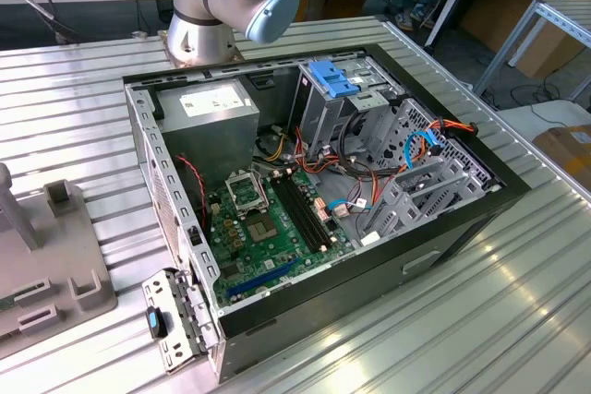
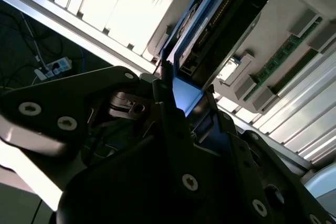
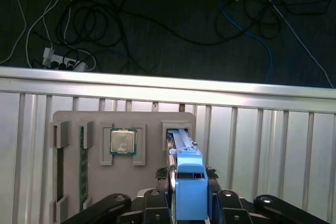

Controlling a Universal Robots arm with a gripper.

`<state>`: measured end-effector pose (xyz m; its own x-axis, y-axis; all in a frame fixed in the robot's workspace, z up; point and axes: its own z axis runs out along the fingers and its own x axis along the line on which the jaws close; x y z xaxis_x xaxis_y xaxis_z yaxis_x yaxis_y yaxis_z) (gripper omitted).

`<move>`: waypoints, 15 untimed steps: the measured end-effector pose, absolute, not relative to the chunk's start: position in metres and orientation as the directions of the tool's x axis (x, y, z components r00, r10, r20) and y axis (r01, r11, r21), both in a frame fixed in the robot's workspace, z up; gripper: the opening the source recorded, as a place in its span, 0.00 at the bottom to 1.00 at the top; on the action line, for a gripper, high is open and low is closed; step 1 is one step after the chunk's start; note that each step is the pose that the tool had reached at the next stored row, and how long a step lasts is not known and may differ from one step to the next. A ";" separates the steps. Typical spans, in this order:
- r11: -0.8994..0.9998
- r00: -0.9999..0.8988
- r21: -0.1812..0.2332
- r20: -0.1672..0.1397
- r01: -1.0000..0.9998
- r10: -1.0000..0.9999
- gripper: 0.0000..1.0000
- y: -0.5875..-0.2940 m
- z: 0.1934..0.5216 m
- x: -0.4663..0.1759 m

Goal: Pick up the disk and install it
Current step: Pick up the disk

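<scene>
Your gripper is clamping the one disk by its blue rail, jaws pressing narrowly on both sides. The disk is standing on edge in a slot of the one grey holder tray, with one processor chip sitting just beside it. In the exterior view, one open computer case is lying on the desk, the tray at 8 o'clock from it.

Exterior view: bright, even light; glare streaks on ribbed metal table. Second wrist view: table slats blown out white, foreground in deep shadow. First wrist view: floor dim, disk evenly lit.
</scene>
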<state>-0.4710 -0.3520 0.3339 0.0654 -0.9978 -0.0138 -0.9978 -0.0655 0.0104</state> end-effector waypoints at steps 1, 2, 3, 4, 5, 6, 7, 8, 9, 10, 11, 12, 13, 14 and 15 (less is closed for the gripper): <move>-0.066 0.065 0.010 -0.014 -0.998 -0.998 0.36 -0.352 0.336 -0.471; -0.066 0.065 0.010 -0.014 -0.998 -0.998 0.36 -0.352 0.339 -0.471; -0.066 0.065 0.010 -0.014 -0.998 -0.998 0.36 -0.352 0.340 -0.471; -0.066 0.065 0.010 -0.014 -0.998 -0.998 0.36 -0.352 0.340 -0.471; -0.066 0.065 0.011 -0.014 -0.998 -0.998 0.36 -0.352 0.340 -0.471; -0.066 0.065 0.011 -0.014 -0.998 -0.998 0.36 -0.352 0.342 -0.471; -0.066 0.065 0.011 -0.014 -0.998 -0.998 0.36 -0.352 0.344 -0.471; -0.066 0.065 0.010 -0.014 -0.998 -0.998 0.36 -0.352 0.347 -0.471; -0.066 0.066 0.010 -0.014 -0.998 -0.998 0.36 -0.352 0.350 -0.471; -0.066 0.065 0.010 -0.014 -0.998 -0.998 0.36 -0.352 0.353 -0.471; -0.066 0.065 0.010 -0.014 -0.998 -0.998 0.36 -0.352 0.356 -0.471; -0.066 0.065 0.010 -0.014 -0.998 -0.998 0.36 -0.352 0.359 -0.471; -0.066 0.065 0.010 -0.014 -0.998 -0.998 0.36 -0.352 0.362 -0.471; -0.066 0.065 0.010 -0.014 -0.998 -0.998 0.36 -0.352 0.364 -0.471; -0.066 0.065 0.010 -0.014 -0.998 -0.998 0.36 -0.352 0.366 -0.471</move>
<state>-0.4709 -0.3520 0.3663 0.0654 -0.9978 -0.0138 -0.9978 -0.0656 0.0104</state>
